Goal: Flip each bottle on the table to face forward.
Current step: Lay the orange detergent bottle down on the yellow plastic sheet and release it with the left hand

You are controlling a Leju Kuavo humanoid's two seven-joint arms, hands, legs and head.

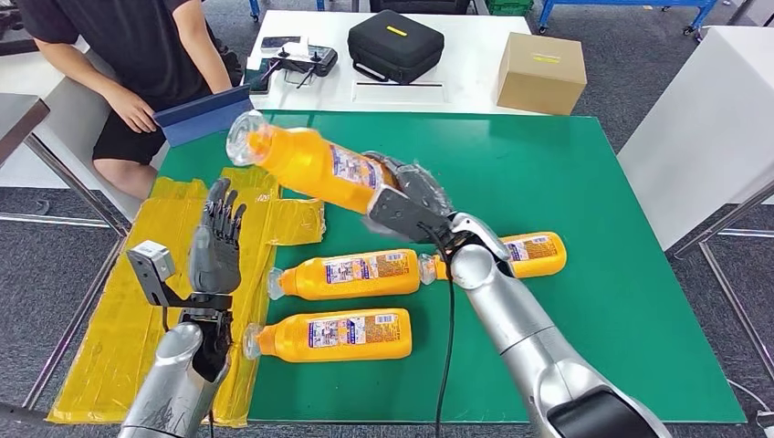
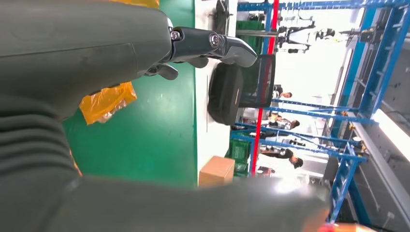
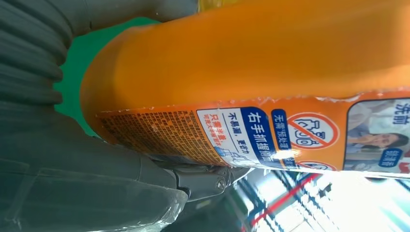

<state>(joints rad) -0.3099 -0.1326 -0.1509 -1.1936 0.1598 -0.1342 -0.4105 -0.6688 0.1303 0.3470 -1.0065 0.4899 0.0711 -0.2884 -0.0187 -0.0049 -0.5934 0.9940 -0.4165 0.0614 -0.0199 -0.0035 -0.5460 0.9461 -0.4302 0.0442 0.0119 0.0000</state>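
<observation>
My right hand (image 1: 413, 199) grips the base end of an orange bottle (image 1: 308, 161) and holds it in the air above the green mat (image 1: 566, 173), cap end pointing far left. Up close in the right wrist view the held bottle (image 3: 251, 72) shows its printed label, with my hand (image 3: 96, 188) wrapped under it. Three more orange bottles lie flat on the mat: one in the middle (image 1: 351, 275), one nearer me (image 1: 330, 335), one to the right (image 1: 529, 255) partly behind my right arm. My left hand (image 1: 217, 239) is raised at the mat's left edge, fingers spread, holding nothing; its fingers (image 2: 212, 46) show in the left wrist view.
Yellow plastic sheet (image 1: 137, 301) covers the mat's left side. A seated person (image 1: 128, 64) holds a blue folder (image 1: 205, 114) at the far left. Beyond the mat a white table carries a black case (image 1: 395, 44), a controller (image 1: 297, 62) and a cardboard box (image 1: 540, 73).
</observation>
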